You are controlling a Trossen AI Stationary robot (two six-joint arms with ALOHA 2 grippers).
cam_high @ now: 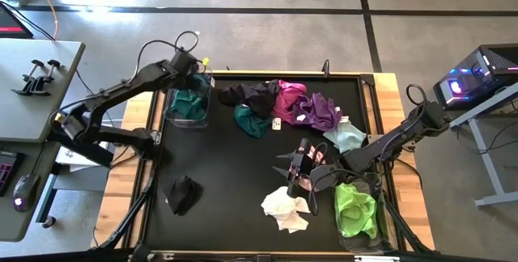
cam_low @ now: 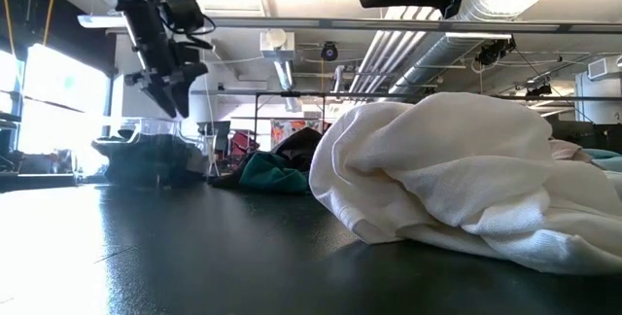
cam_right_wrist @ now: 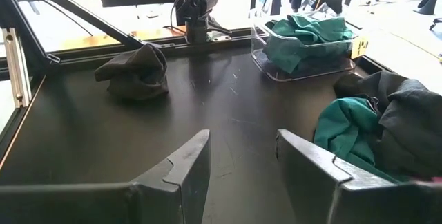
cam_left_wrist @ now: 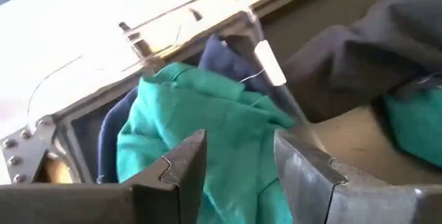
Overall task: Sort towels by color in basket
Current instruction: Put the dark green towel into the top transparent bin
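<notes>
A clear basket (cam_high: pixel 171 115) at the table's far left holds a teal towel (cam_left_wrist: pixel 200 120) lying on a navy one (cam_left_wrist: pixel 221 54). My left gripper (cam_left_wrist: pixel 238 155) hangs open just above that basket, touching nothing; it also shows in the low view (cam_low: pixel 173 87). A second clear basket (cam_high: pixel 371 244) at the near right holds a lime green towel (cam_high: pixel 354 207). My right gripper (cam_right_wrist: pixel 242 155) stands open over the bare table near the middle (cam_high: pixel 293 167). Loose on the table lie a white towel (cam_high: pixel 285 208), a black towel (cam_high: pixel 181 193) and a far pile.
The far pile holds black (cam_high: pixel 247 96), teal (cam_high: pixel 252 120), magenta (cam_high: pixel 290 100), purple (cam_high: pixel 321 112) and mint (cam_high: pixel 346 137) towels. A raised frame (cam_high: pixel 283 73) edges the black table. The white towel (cam_low: pixel 457 179) fills the low view's right side.
</notes>
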